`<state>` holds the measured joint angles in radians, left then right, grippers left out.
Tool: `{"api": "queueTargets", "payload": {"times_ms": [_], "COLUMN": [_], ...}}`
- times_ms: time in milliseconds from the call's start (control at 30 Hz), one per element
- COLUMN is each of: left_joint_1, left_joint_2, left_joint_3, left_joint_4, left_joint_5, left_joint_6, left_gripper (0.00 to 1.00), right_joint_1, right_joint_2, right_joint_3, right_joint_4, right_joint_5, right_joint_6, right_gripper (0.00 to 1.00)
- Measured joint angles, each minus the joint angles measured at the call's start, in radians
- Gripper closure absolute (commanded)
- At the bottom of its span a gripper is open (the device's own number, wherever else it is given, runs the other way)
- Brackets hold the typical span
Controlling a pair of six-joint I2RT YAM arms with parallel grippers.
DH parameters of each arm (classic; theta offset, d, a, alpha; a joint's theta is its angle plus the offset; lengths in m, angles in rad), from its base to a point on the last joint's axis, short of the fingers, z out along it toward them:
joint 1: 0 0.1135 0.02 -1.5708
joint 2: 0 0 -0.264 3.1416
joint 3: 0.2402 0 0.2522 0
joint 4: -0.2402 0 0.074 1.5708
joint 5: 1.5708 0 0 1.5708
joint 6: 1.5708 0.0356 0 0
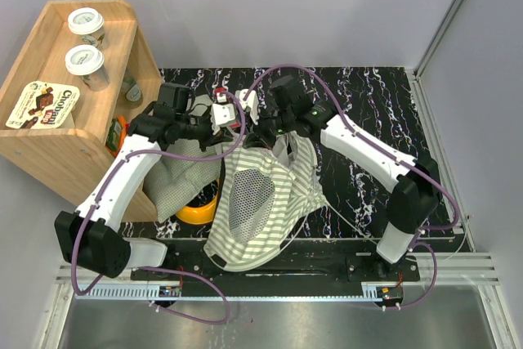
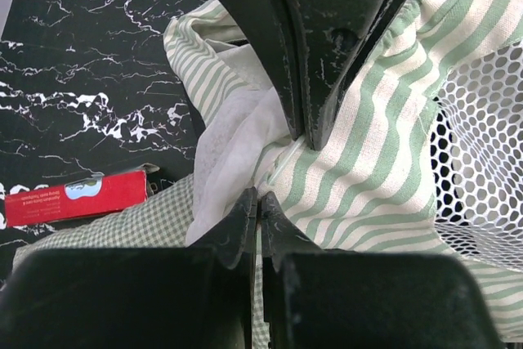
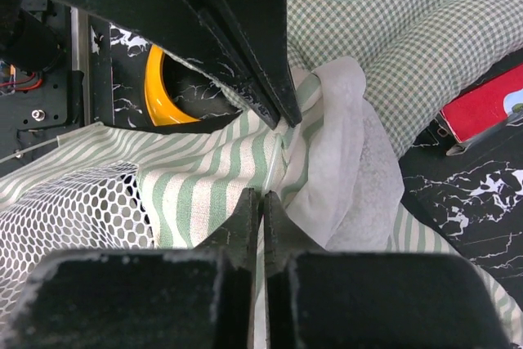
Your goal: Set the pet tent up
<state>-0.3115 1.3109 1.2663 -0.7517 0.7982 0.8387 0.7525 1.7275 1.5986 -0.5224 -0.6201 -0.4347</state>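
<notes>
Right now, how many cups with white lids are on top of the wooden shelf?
2. The far cup stands at the back of the wooden shelf; the near cup stands just in front of it, beside the Chobani pack. The lower levels are partly hidden.

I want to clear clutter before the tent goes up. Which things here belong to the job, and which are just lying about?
Job: pet tent, pinched by left gripper and right gripper.
Lying about: checked cushion, yellow ring, red box, wooden shelf with cups.
</notes>
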Motion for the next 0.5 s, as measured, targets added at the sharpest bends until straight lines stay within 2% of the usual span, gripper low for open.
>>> {"api": "queueTargets", "payload": {"times_ms": [200, 333, 400, 500], "left_joint_1": [-0.003, -0.008, -0.009, -0.017], "left_joint_2": [-0.013, -0.041, -0.045, -0.044], "left_joint_3": [-0.019, -0.069, -0.095, -0.112], "left_joint_4": [0.026, 0.08, 0.1, 0.108], "left_joint_5": [-0.026, -0.067, -0.077, -0.084], "left_joint_6": [-0.028, -0.023, -0.019, -0.016], "left_gripper": [1.0, 1.0, 1.0, 1.0], "right_joint_1": [-0.003, 0.002, 0.013, 0.028], "right_joint_2": [0.007, -0.01, -0.044, -0.091], "right_joint_3": [0.004, -0.051, -0.12, -0.181], "right_joint_4": [0.011, 0.084, 0.165, 0.217], "right_joint_5": [0.005, 0.038, 0.069, 0.119], "right_joint_6": [0.051, 0.08, 0.085, 0.09], "right_gripper": [1.0, 0.68, 0.55, 0.41]}}
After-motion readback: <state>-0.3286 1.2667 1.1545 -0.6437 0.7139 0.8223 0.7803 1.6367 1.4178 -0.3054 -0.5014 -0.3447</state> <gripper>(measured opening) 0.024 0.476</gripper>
